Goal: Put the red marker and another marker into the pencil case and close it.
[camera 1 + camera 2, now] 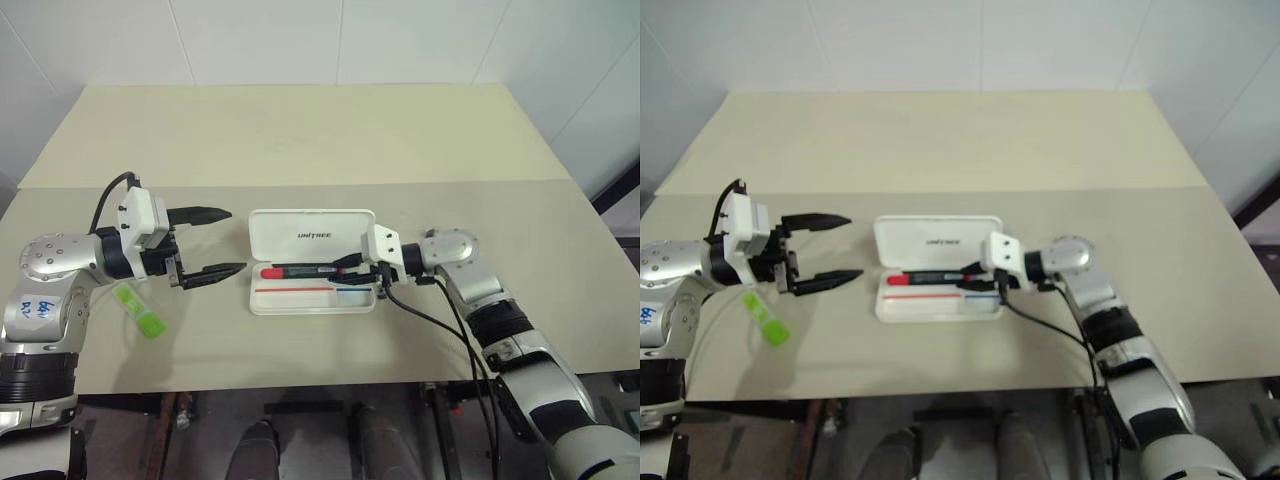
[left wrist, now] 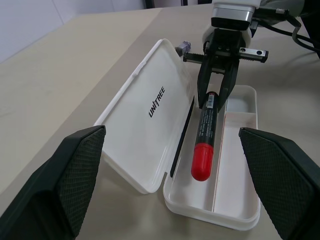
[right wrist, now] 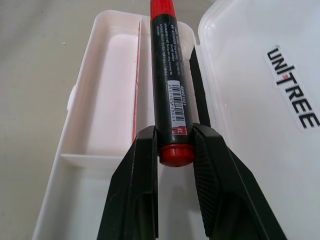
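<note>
The flat white hard-plastic pencil case (image 1: 312, 262) lies open mid-table, its smooth lid printed "UNITREE". The right gripper (image 3: 175, 150) clamps the end of the black-barrelled, red-capped marker (image 2: 204, 142) over the tray. The left gripper (image 1: 208, 243), its textured fingers spread wide, hovers beside the case. The chunky translucent green highlighter (image 1: 139, 310) lies near the table's front edge.

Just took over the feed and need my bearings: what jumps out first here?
The right gripper has its jaws shut on the tail of the red marker, holding it over the open case at mid-table, lid flat behind. The left gripper hovers left of the case, jaws wide and empty. The green highlighter lies on the table near the left arm, not yet packed.
</note>
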{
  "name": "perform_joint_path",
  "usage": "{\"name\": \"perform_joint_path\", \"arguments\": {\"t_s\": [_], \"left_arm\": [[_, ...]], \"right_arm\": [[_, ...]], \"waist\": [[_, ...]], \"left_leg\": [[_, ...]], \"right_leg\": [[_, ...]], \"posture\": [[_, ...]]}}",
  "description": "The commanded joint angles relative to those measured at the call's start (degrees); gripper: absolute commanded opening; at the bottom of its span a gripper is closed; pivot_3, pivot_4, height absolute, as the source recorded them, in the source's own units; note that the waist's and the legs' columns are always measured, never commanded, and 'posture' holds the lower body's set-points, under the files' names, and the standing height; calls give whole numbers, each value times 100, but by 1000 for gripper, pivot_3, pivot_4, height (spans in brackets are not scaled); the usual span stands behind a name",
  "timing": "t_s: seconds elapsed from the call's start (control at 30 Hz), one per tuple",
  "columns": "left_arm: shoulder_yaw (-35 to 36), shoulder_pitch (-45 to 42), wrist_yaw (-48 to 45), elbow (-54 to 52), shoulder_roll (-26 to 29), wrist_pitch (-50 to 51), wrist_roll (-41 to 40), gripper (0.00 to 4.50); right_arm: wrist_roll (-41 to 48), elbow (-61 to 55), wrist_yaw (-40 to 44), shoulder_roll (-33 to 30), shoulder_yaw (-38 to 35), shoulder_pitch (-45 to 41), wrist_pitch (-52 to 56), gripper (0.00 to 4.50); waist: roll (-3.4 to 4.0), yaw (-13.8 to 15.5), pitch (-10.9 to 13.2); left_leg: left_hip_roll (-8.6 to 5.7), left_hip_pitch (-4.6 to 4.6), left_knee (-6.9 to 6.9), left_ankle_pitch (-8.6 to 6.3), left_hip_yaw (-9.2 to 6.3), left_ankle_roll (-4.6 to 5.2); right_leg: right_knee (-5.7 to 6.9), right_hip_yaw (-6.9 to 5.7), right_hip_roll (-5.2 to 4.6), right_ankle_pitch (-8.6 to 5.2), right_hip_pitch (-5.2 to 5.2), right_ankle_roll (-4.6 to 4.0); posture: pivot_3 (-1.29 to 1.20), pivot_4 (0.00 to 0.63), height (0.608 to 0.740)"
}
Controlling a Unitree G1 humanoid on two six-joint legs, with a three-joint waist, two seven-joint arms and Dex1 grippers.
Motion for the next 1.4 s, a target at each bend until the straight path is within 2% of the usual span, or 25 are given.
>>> {"name": "perform_joint_path", "arguments": {"t_s": [0.03, 0.17, 0.3, 0.47, 0.57, 0.63, 0.77, 0.87, 1.03, 1.1, 1.2, 1.27, 1.4], "left_arm": [[77, -10, 57, -247, 4, -10, -88, 4500], [64, -12, 91, -295, -24, 12, -95, 4500], [48, -13, 97, -313, -43, 18, -92, 4500], [54, 23, 118, -369, -59, 39, -106, 4500], [65, 46, 133, -394, -63, 50, -113, 4500], [71, 96, 162, -433, -81, 57, -119, 4500], [131, 265, 290, -601, -117, 141, -173, 4500], [200, 401, 425, -739, -122, 203, -205, 4500], [679, 991, 1642, -1382, -553, 425, -130, 4500], [939, 1386, 2670, -1851, -1018, 509, 170, 4500], [1464, 1774, 4629, -2626, -2109, 746, 611, 4500], [1635, 1916, 5233, -2954, -2509, 992, 624, 4500], [1546, 2490, 6578, -3705, -3256, 1598, 1306, 4500]], "right_arm": [[26, 7, 48, 9, -76, -102, -169, 1653], [55, -31, -20, 60, -145, -94, -442, 3136], [297, -407, 41, 76, -243, -42, -225, 3136], [769, -1492, 90, -79, -359, 239, 550, 3136], [1196, -2244, -59, -135, -564, 411, 1254, 3656], [1570, -2912, -284, -242, -804, 574, 1821, 4322], [2139, -3984, -626, -581, -1220, 1013, 2682, 4419], [2300, -4379, -802, -790, -1395, 1241, 2983, 4419], [2366, -4555, -936, -1268, -1778, 1600, 3082, 4419], [2323, -4362, -951, -1357, -1878, 1609, 2978, 4419], [2299, -4150, -928, -1352, -1884, 1556, 2842, 4419], [2284, -4087, -925, -1328, -1856, 1526, 2800, 4419], [2228, -3874, -874, -1196, -1711, 1402, 2670, 4419]], "waist": [[0, 1, 0], [0, -4, 0], [0, -17, 0], [0, -18, 0], [0, 0, 0], [1, 10, 0], [0, 39, 0], [-1, 40, 0], [-1, 30, 0], [-1, 25, 0], [-5, 43, -2], [-11, 57, -4], [-10, 51, -5]], "left_leg": [[0, 0, 0, 0, 0, 0], [0, 1, 0, 0, 0, 0], [0, 2, 0, 0, 0, 0], [0, 2, -4, 0, -3, 0], [0, 1, -6, 0, -3, 0], [0, 1, -6, 0, -3, 0], [0, -1, -6, -1, -5, -1], [1, 0, -6, -1, -4, -2], [0, -1, -6, -2, -2, -1], [2, 0, -7, -2, -1, -1], [2, 2, -5, -2, -2, 0], [3, 0, 2, -2, -5, -1], [0, 1, 22, -2, -3, -1]], "right_leg": [[0, 0, 0, 0, 0, 0], [0, 0, 0, 0, 0, 0], [2, 0, 0, 0, 0, 0], [2, 0, 0, 0, 0, 0], [1, -1, 0, -1, 0, -1], [2, -1, 0, -1, 0, -1], [-1, -1, -1, -2, -1, -3], [-6, -2, 0, -4, 0, -7], [-13, 1, -2, -11, 1, -20], [-12, 1, -1, -8, 0, -15], [-12, 1, -1, 0, 2, 0], [-11, 0, 0, 2, 3, 3], [-25, 3, 0, -2, 19, -6]], "posture": [[0, 150, 740], [0, 150, 740], [0, 150, 740], [0, 150, 740], [0, 150, 740], [0, 150, 740], [0, 150, 740], [0, 150, 740], [0, 150, 740], [0, 150, 740], [0, 150, 740], [0, 150, 740], [0, 150, 740]]}}
